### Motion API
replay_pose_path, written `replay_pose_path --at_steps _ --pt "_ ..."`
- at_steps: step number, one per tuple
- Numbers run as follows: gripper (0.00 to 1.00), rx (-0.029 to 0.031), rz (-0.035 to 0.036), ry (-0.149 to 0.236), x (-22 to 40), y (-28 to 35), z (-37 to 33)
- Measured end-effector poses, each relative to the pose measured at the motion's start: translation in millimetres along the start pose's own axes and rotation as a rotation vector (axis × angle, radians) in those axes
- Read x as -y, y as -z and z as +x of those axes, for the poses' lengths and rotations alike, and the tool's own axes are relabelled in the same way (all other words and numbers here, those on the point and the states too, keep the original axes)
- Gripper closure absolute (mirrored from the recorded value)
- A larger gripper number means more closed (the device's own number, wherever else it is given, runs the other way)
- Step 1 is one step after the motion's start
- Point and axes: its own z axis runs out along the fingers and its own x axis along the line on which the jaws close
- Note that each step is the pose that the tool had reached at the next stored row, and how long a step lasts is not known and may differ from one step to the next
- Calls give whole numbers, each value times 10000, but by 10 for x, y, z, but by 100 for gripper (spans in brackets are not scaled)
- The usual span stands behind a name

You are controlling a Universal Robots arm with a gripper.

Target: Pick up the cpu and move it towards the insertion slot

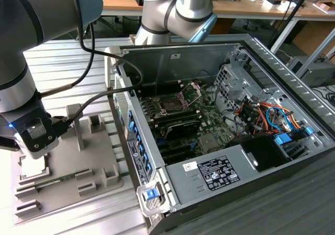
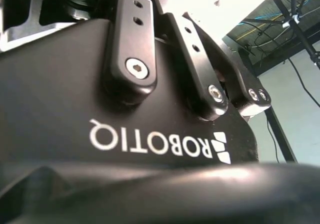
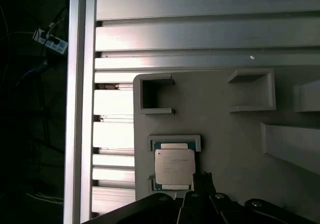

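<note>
First wrist view: cpu (image 3: pixel 174 165) square, pale silvery top, green rim; gripper (image 3: pixel 202 191) near, opening unclear.

The cpu (image 3: pixel 174 166) was silvery-white, edged green; the tray (image 3: pixel 230 134) plain grey; the insertion slot (image 1: pixel 171 105) dark-centred, silver-framed.

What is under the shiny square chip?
The cpu sits in a small frame on the grey tray, which lies on the ribbed metal table. The tray surface right beneath the chip is hidden by the chip.
</note>
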Motion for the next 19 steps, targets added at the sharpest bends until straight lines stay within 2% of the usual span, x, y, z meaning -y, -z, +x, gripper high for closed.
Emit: replay_pose_path --at_steps 19 --pt "89 0 -1 0 46 -32 2"
